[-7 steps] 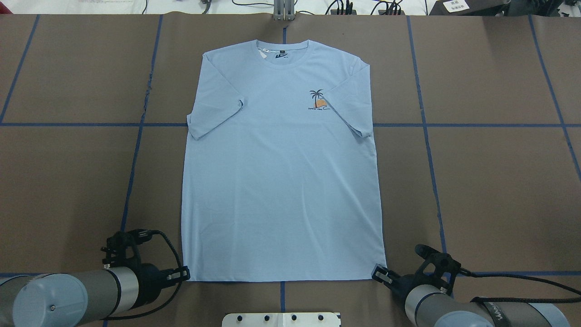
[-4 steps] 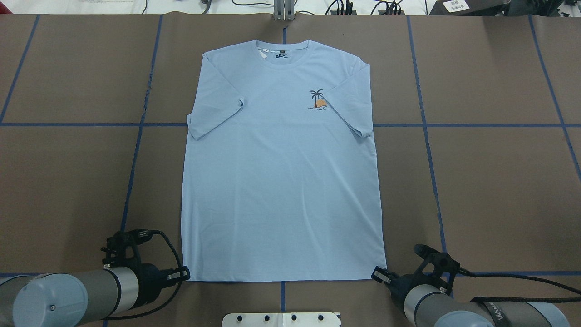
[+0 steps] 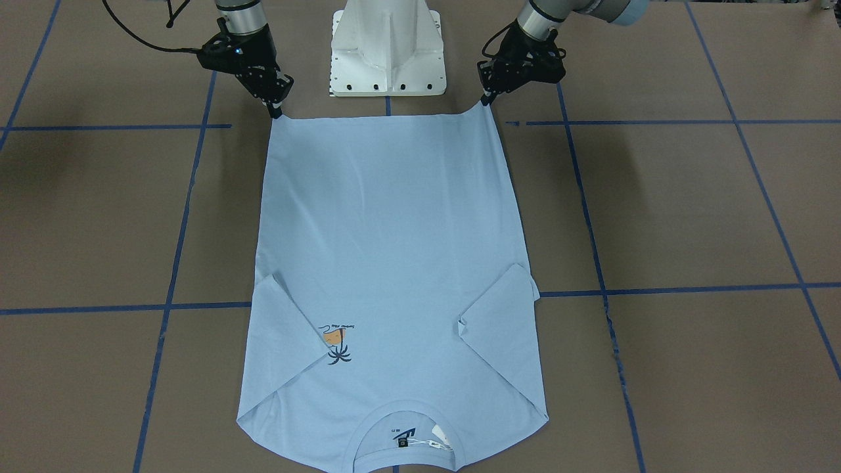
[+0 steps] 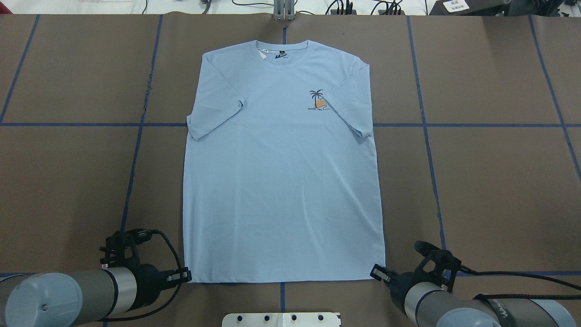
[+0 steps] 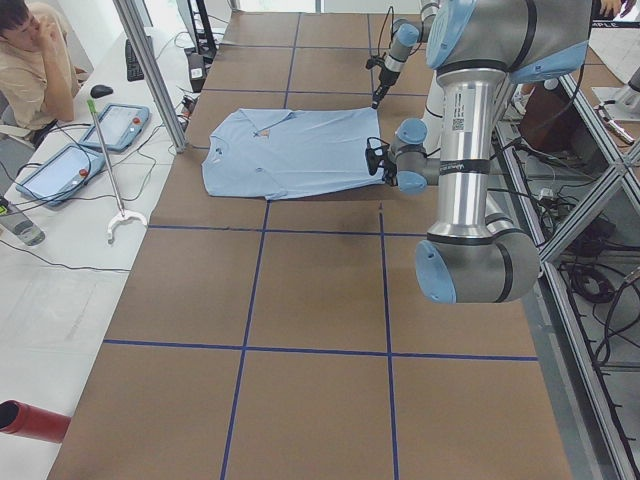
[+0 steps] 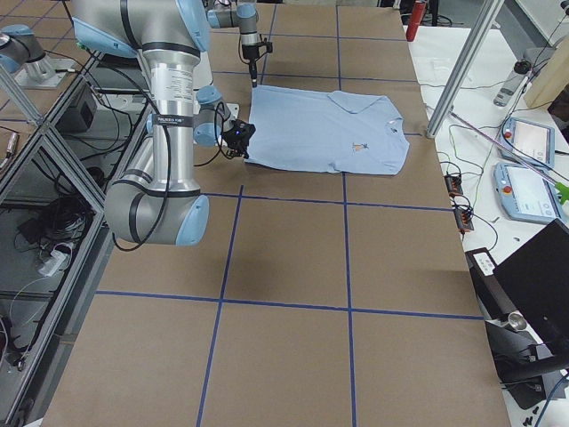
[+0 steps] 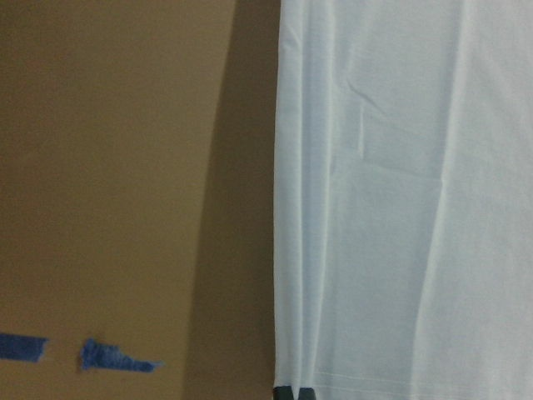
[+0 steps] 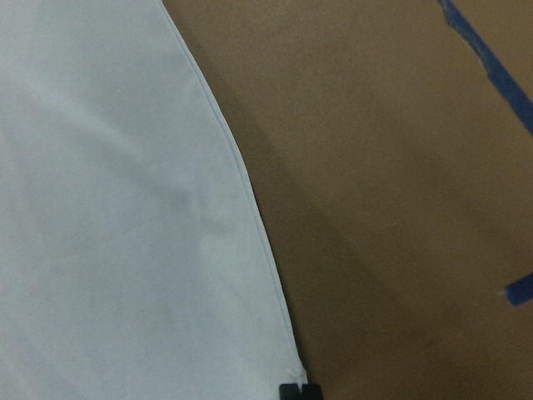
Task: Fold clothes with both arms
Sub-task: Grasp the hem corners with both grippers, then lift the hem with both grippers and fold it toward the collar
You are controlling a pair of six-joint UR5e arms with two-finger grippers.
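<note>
Fingers first: the left gripper [image 4: 185, 274] has its pair closed tight on the 7 o'clock hem corner of the T-shirt [image 4: 281, 181]. In the front-facing view that corner is drawn up in a small peak. Across the middle, the T-shirt lies flat and face-up on the brown counter [image 4: 499, 190], collar [image 4: 281, 44] at 12 o'clock and hem at 6. Both sleeves are folded in over the body, and the palm print [image 4: 318, 100] sits at about 1 o'clock from the shirt's centre. Over on the right, the right gripper [image 4: 376, 271] is clamped on the 5 o'clock corner the same way. This reads as the opening of the lengthwise fold, with both corners secured and nothing carried yet. The next move, by my call, is to lift together and carry the hem toward 12 o'clock. The arms must stay level and in step so the cloth doesn't skew, then lay the hem down near the collar.
</note>
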